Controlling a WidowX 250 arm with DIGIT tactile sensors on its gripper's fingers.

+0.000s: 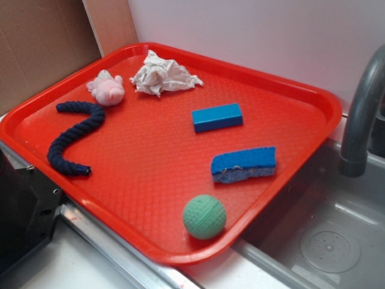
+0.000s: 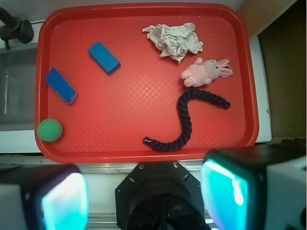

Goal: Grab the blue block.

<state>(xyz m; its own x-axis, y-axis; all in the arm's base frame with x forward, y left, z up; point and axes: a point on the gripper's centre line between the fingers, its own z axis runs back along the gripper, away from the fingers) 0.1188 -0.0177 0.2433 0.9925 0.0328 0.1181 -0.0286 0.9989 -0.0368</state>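
The blue block (image 1: 217, 117) (image 2: 104, 57) is a smooth bright-blue bar with sharp edges, lying flat on the red tray (image 1: 328, 99) (image 2: 144, 154). In the wrist view it sits in the tray's upper left, far from my gripper (image 2: 146, 191). The gripper hangs high, outside the tray's near rim, open with nothing between its cyan-lit pads (image 2: 64, 199). In the exterior view the gripper itself does not show.
On the tray also lie a blue sponge (image 1: 243, 164) (image 2: 61, 85), a green ball (image 1: 204, 217) (image 2: 50, 130), a dark blue rope (image 1: 75, 135) (image 2: 189, 120), a pink plush (image 1: 107, 88) (image 2: 205, 73) and crumpled paper (image 1: 163, 74) (image 2: 173, 40). A sink (image 1: 331, 244) with a grey faucet (image 1: 361, 114) adjoins the tray.
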